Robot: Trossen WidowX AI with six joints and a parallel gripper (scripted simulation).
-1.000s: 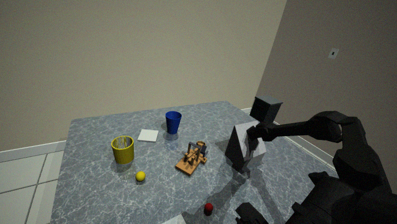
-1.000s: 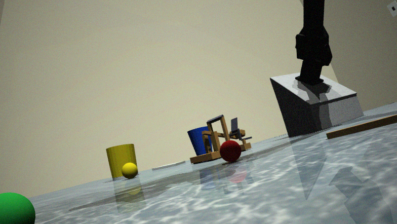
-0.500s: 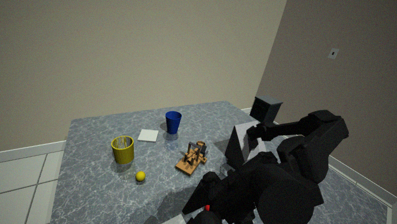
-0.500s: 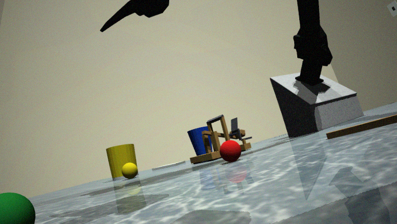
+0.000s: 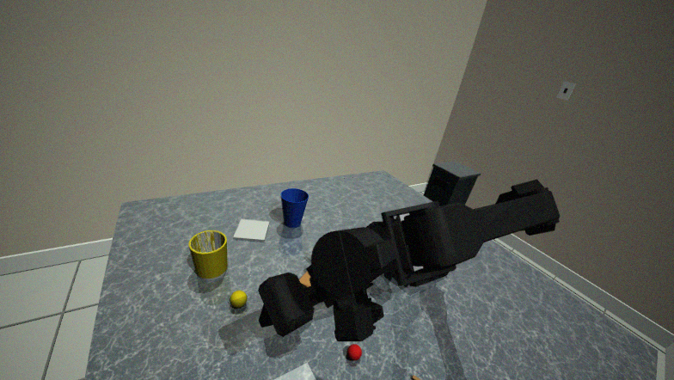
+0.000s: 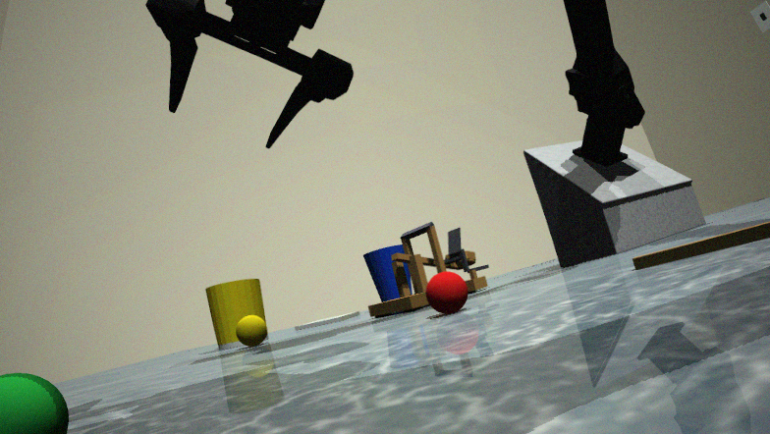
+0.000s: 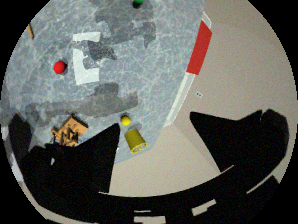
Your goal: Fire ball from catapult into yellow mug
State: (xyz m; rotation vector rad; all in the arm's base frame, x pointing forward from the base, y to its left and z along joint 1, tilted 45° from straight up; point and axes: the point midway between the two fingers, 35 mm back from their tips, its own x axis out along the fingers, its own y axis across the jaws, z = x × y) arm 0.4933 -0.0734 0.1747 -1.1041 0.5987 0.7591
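Note:
The yellow mug [image 5: 210, 261] [image 6: 230, 309] [image 7: 133, 140] stands upright at the left of the table. A yellow ball [image 5: 238, 298] [image 6: 250, 330] [image 7: 125, 120] lies close beside it. A red ball [image 5: 354, 352] [image 6: 446, 292] [image 7: 60, 67] and a green ball [image 6: 27, 404] [image 7: 138, 2] also lie on the table. The wooden catapult [image 5: 305, 278] [image 6: 399, 305] [image 7: 75, 124] stands on the table, mostly hidden by the arm in the top view; no ball can be made out in it. My gripper [image 6: 220, 129] [image 7: 154, 120] is open and empty, high above the table.
A blue cup [image 5: 293, 210] [image 6: 381, 269] stands behind the catapult, near a flat white tile [image 5: 252, 229] [image 6: 328, 321]. The arm's pedestal [image 6: 652, 215] is right of the catapult in the exterior view. A wooden strip [image 6: 700, 245] [image 7: 31, 31] lies on the table.

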